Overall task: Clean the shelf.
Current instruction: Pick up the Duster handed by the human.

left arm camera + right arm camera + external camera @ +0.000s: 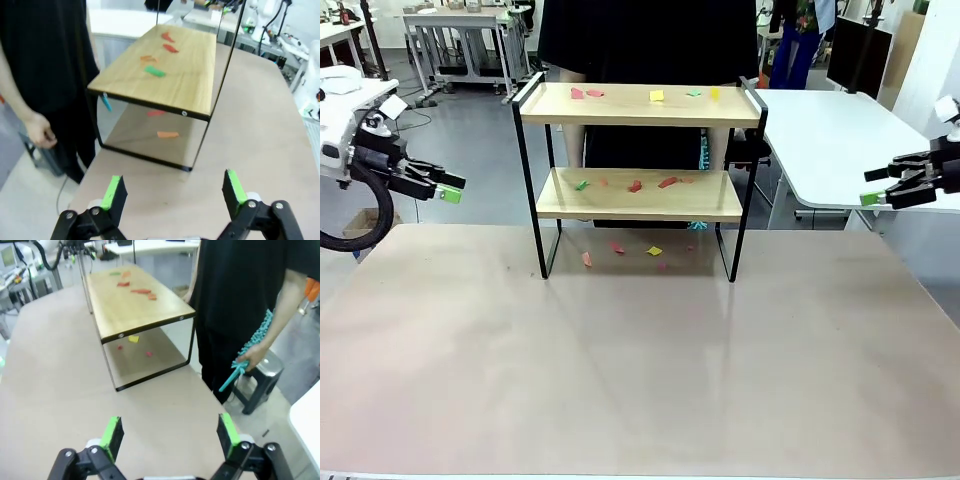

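White arms (pixel 342 108) carry black fingers (pixel 120 199) with green pads (pixel 234 186).

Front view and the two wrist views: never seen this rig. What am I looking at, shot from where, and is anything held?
Two white robot arms sit at a table. The front view looks across it from between them: the left arm enters at picture left, the right arm at picture right. Each wrist view comes from a camera on that arm, looking along its own green-padded fingers. Both sets of jaws stand open and hold nothing. Toward the far side of the table stands the shelf, two wooden boards in a black frame. Small coloured scraps lie on both boards and on the table beneath. Behind it stands a person in black; in the right wrist view their hand holds a teal duster.
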{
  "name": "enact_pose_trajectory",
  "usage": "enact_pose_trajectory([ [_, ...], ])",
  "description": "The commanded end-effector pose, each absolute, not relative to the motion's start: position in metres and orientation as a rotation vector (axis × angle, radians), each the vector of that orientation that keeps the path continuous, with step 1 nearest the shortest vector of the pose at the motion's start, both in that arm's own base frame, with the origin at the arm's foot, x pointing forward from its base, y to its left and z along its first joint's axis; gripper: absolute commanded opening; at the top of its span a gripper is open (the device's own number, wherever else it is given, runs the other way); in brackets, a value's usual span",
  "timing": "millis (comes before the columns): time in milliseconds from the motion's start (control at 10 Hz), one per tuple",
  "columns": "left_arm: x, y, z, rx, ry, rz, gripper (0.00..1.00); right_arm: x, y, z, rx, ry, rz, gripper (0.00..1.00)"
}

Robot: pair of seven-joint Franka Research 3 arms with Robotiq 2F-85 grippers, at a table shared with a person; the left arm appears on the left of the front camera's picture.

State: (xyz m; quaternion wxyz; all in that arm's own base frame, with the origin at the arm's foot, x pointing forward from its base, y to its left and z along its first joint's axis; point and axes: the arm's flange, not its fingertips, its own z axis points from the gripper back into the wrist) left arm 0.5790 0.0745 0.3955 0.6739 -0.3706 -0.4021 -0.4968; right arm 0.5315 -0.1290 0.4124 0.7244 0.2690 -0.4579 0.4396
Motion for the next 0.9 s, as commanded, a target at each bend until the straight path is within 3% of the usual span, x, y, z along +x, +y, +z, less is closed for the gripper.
enact_pose_trajectory([
  [0,0.601,0.081,0.382,-0.918,-1.028,-1.195,1.00,0.563,-0.149,0.401,0.668,-1.086,1.003,1.00],
  [400,0.607,0.088,0.370,-0.903,-1.178,-1.274,1.00,0.594,-0.176,0.379,0.738,-1.170,0.975,1.00],
  [800,0.610,0.111,0.368,-0.973,-1.183,-1.209,1.00,0.609,-0.184,0.364,0.820,-1.188,1.011,1.00],
])
